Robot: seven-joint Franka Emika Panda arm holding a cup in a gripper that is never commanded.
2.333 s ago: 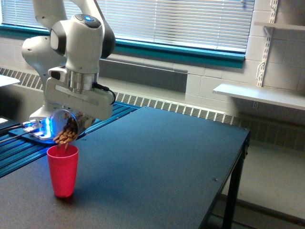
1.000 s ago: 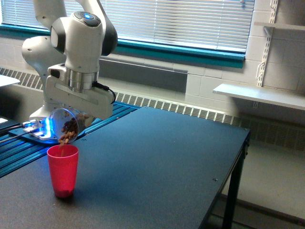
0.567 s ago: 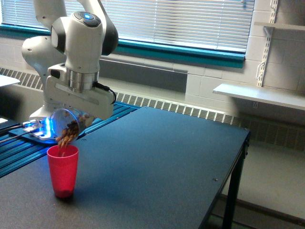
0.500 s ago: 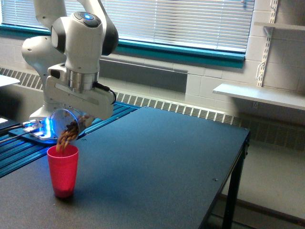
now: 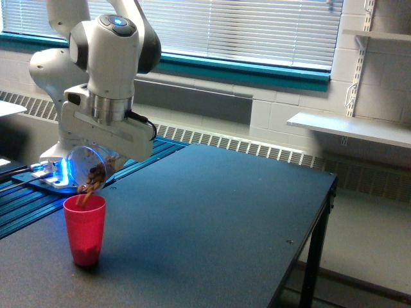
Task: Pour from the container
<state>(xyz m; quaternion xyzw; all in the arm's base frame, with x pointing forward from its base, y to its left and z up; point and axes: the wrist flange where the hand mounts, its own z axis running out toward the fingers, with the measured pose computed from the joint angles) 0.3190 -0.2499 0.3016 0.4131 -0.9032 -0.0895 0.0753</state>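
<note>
Dark table [image 5: 225, 212] under blinds, red cup [image 5: 84, 229] near its front corner; pour seemingly near its end, few brown pieces [image 5: 90, 189] left sliding from the container [image 5: 88, 168] tipped mouth-down just above the cup; gripper [image 5: 103, 154] turned sideways, jaws hidden, grip unreadable.

I have one exterior view, set off the arm and slightly above the dark table [image 5: 218, 212], looking across it toward the blinds [image 5: 244, 25], with the arm [image 5: 103, 83] near the view's left
</note>
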